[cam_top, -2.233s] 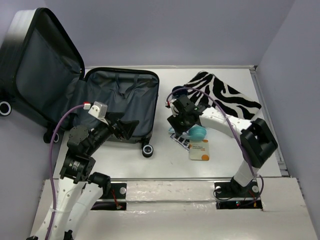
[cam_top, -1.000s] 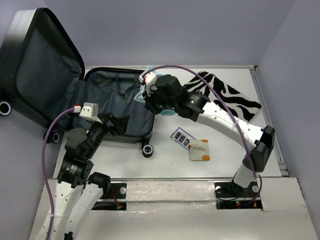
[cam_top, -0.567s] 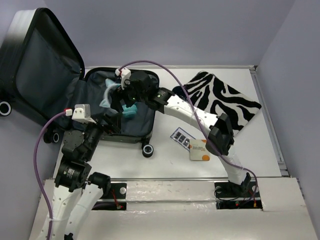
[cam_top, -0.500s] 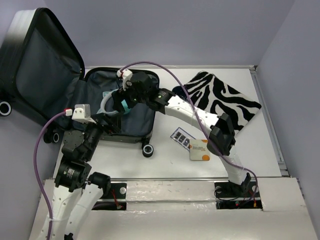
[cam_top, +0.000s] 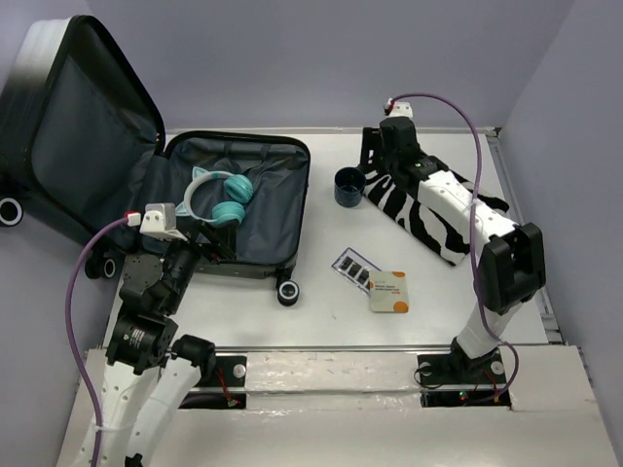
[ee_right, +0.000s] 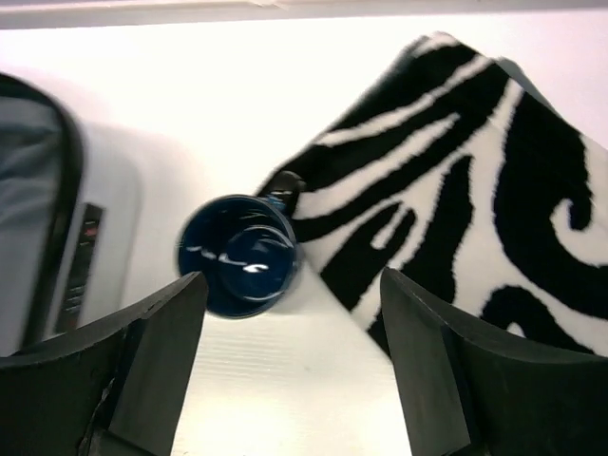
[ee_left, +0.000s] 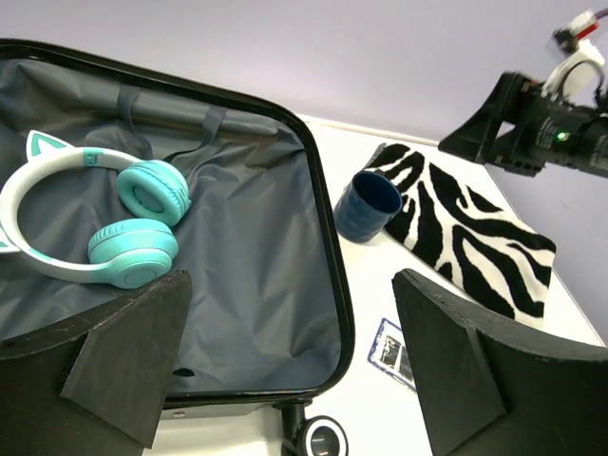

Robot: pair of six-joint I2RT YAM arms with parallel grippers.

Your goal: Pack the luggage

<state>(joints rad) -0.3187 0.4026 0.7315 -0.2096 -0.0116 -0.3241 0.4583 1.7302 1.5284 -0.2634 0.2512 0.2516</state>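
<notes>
Lying open at the table's [cam_top: 321, 311] far-left corner, luggage [cam_top: 263, 209], dark grey lining, black wheels, lid raised, teal headphones [cam_top: 219, 199] inside, left gripper [ee_left: 293, 285] spread near its front rim, right gripper [ee_right: 293, 280] spread, empty, by cup [ee_right: 237, 255].

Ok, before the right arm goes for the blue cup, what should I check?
1. Right hand open and empty: ok.
2. Cup upright: ok.
3. Cup centred between the fingers: not ok, it sits off to one side.
4. Cup free of the striped cloth: cannot tell, a corner lies right by it.
5. Room in the suitcase beside the headphones: ok.
6. Left hand out of the way: ok, it hangs open over the suitcase's near edge.
</notes>
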